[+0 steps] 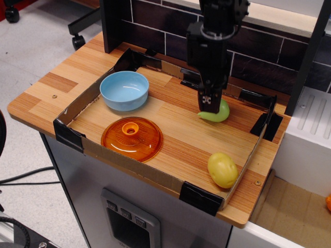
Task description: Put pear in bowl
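Observation:
The light-green pear lies on the wooden tray floor at the back right, its tapered end pointing left. My black gripper has come down from above onto the pear's left part and hides it. The near finger stands in front of the pear, the jaws look open around it, and the pear still rests on the wood. The light-blue bowl stands empty at the tray's back left, well away from the gripper.
A flat orange lid with a centre knob lies in front of the bowl. A rounder yellow-green fruit sits at the front right corner. Low cardboard walls with black taped corners ring the tray. A dark brick wall stands behind.

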Robot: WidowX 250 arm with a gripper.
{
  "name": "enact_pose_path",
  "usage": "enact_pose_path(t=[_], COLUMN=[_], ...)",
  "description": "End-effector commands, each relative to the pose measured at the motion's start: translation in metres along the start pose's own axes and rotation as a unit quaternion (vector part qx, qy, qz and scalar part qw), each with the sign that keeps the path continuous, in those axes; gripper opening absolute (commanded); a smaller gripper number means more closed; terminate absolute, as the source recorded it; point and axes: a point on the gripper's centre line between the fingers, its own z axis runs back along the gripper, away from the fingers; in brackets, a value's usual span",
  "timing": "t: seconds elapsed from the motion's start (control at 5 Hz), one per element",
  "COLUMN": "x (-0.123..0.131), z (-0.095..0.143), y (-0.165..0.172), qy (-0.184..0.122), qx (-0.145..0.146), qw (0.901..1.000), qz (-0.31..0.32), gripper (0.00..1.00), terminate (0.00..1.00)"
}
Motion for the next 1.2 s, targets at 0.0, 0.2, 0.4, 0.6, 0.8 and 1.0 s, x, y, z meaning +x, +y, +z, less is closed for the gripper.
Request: enact_pose_path(t=[0.0,0.2,0.4,0.6,0.8,1.0], x=[0.000,-0.004,0.000,0.005,0.019,0.048], z=[-0.004,-0.014,-0.011,-0.004,0.024,0.054], y=[-0.017,-0.014,-0.008,-0.004,-0.003,-0.011], qy=[-0.005,-0.003,-0.007,-0.004,-0.001,0.016], qx=[-0.008,-0.005,-0.005,-0.002,-0.026,-0.053], qw=[0.9999,0.9997,0.9993,0.9987,0.9961,0.9934], qz=[-0.011,-0.025,-0.036,-0.051,-0.085,-0.100], gripper=[1.00,0.00,0.00,0.00,0.00,0.00], terminate=[0.00,0.00,0.00,0.00,0.00,0.00])
